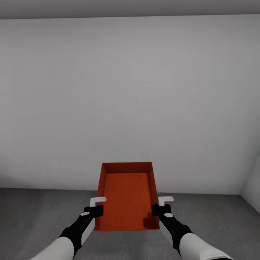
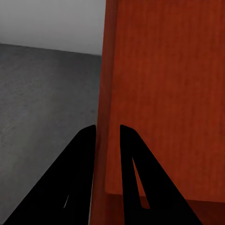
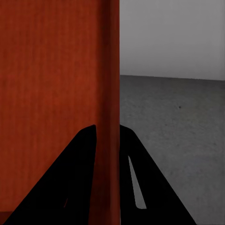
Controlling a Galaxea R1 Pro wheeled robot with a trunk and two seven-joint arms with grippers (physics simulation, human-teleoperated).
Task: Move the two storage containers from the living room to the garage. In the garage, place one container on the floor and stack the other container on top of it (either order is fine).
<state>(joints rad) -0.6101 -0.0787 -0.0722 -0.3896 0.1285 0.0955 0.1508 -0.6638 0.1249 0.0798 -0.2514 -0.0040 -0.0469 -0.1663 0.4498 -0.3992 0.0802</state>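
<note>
Facing a plain white-grey wall (image 1: 130, 101), the robot held one orange-red bin (image 1: 127, 196) out in front of it, up off the grey concrete floor (image 1: 36, 213). The left gripper (image 1: 94, 209) sat at the bin's left wall and the right gripper (image 1: 157, 209) at its right wall, both near the end closest to the robot. In the left wrist view, the two black fingers (image 2: 79, 178) straddled the bin's thin side wall (image 2: 104, 93), one outside it and one over the ribbed bottom, closed in tight on it. The right wrist view told the same story: black fingers (image 3: 75, 183) pinched either side of the wall (image 3: 111, 93), floor on one side, orange bottom on the other. From the head view the fingertips themselves were hard to make out, dark against the bin's edge, with a shadow blurring the right corner. The bin's underside was hidden, as was the floor directly beneath it. Both forearms were cut off at the bottom edge of the head view. A strip of grey ceiling (image 1: 130, 8) ran along the top, and a side wall (image 1: 252, 180) was just caught at the far right, mostly out of frame.
</note>
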